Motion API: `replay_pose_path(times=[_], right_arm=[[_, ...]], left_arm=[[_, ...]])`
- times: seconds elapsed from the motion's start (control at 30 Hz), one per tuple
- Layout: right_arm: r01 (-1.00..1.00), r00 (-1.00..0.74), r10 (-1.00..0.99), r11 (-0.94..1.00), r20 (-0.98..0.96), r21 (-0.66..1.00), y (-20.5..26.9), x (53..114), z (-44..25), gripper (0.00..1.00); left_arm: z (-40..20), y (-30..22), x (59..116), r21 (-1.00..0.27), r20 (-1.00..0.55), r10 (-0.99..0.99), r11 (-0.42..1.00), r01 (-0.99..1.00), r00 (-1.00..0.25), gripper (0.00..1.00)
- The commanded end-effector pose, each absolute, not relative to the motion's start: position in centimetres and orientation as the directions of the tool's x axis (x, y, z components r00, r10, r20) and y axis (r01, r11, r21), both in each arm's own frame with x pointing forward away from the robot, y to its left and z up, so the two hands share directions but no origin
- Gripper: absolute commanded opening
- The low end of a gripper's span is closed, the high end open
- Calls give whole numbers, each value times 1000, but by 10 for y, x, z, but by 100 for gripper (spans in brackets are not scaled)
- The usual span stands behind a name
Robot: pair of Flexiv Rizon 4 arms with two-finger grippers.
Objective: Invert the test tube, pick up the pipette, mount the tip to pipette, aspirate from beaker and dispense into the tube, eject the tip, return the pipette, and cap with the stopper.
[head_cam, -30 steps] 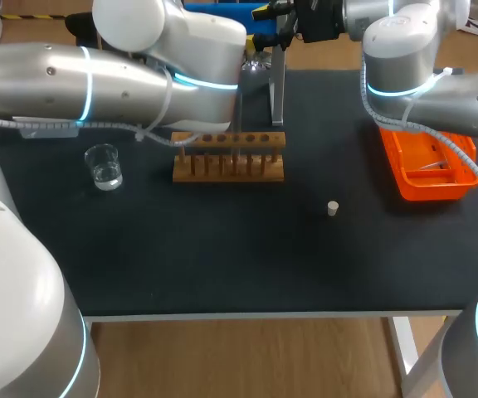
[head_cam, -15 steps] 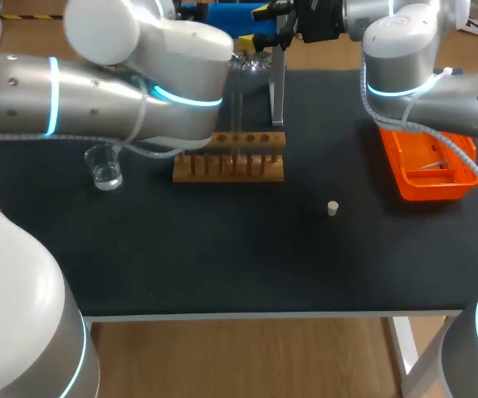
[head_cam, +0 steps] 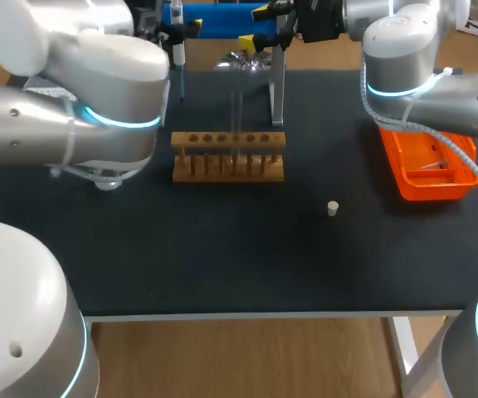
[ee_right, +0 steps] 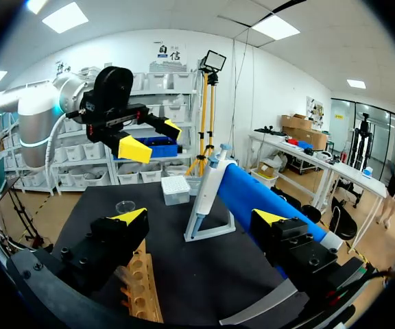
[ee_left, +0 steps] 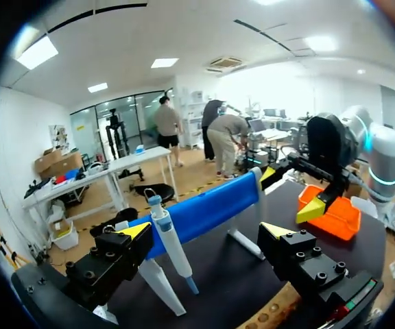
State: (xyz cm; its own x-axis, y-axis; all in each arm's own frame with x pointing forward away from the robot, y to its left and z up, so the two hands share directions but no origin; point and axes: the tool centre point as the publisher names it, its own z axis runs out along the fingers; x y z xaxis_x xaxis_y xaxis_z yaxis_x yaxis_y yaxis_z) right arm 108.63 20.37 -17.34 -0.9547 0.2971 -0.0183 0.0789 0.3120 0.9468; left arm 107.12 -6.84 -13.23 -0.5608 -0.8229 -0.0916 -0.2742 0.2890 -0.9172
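A wooden rack (head_cam: pixel 228 168) and seemingly plastic orange tray (head_cam: pixel 426 187).

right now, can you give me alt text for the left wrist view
The left gripper is open, with a white and blue pipette leaning on its stand just ahead of its yellow tips. Beyond lie a blue bar, the right gripper, also open, and an orange tray on the black table.

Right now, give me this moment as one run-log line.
left fingers open, pipette between them | right fingers open, behind rack | pipette on stand | stopper on table
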Motion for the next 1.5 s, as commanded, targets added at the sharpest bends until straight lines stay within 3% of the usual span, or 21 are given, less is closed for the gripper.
replay_pose_path(times=[0.03, 0.13, 0.3, 0.47, 1.5], right_arm=[[79, -955, 297, 314, -18, 946, 203, 1086, -173, 100], [79, -955, 297, 314, -18, 946, 203, 1086, -173, 100], [79, -955, 297, 314, -18, 946, 203, 1086, -173, 100], [79, -955, 297, 314, -18, 946, 203, 1086, -173, 100], [79, -955, 297, 314, -18, 946, 203, 1086, -173, 100]], left_arm=[[-132, -61, 1069, -919, -9, -701, 286, -270, -713, 100], [-132, -61, 1069, -919, -9, -701, 286, -270, -713, 100], [-118, -70, 1047, -909, -315, -628, 416, 35, -712, 100], [-118, -71, 1022, -886, -421, -561, 424, 190, -712, 100], [-202, -120, 987, -918, -283, -235, 347, 192, -930, 100]])
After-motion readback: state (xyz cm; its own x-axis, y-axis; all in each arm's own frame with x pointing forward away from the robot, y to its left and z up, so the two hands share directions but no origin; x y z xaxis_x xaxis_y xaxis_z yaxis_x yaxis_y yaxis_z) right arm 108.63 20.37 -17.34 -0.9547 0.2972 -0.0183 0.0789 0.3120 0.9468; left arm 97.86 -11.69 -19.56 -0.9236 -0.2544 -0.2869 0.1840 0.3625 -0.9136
